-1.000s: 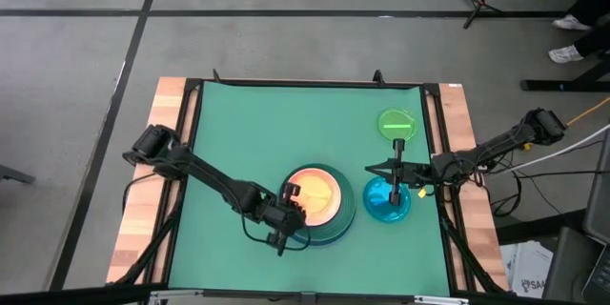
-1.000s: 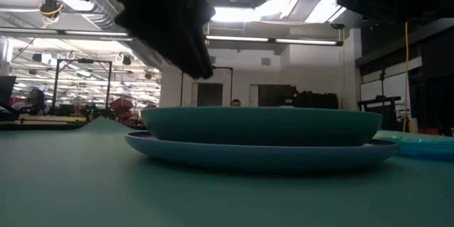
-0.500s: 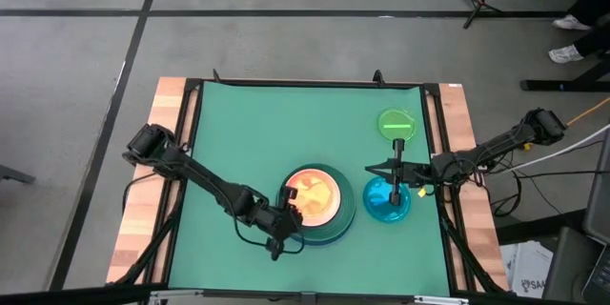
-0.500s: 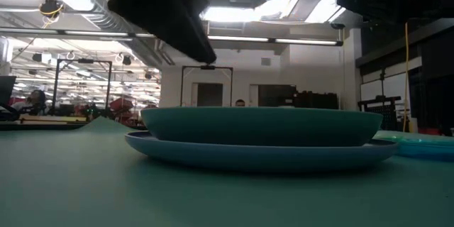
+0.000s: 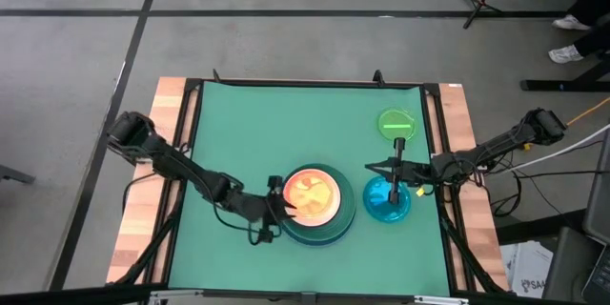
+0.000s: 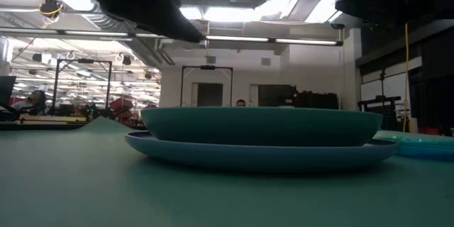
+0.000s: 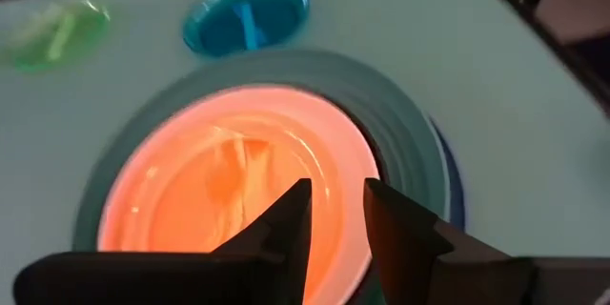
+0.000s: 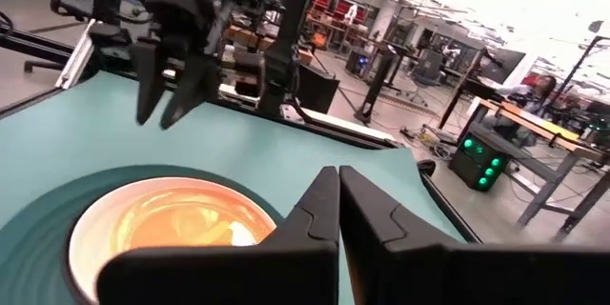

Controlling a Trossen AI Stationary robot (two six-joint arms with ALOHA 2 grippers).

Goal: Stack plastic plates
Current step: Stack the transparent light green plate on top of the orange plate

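Note:
A translucent orange plate point(image 5: 312, 193) lies inside a dark teal plate point(image 6: 262, 126), which rests on a light blue plate point(image 6: 262, 154) near the table's near edge. A cyan plate point(image 5: 386, 205) lies flat to the stack's right, and a green plate point(image 5: 397, 122) lies farther back. No white or black plate shows. My left gripper point(image 5: 278, 208) hovers open just above the stack's left rim; in its wrist view point(image 7: 336, 191) the fingers stand over the orange plate point(image 7: 229, 172). My right gripper point(image 5: 370, 168) is shut and hangs in the air near the cyan plate.
The green mat point(image 5: 257, 124) is bare on its left and far parts. Wooden strips point(image 5: 143, 200) and a black frame border the mat. Cables trail off the right side. In the right wrist view my left gripper point(image 8: 167, 95) stands beyond the orange plate point(image 8: 167, 219).
My left gripper has risen over the stack's left rim; in the low view its dark shape has climbed away from the teal plate's rim. The plates have stayed where they were.

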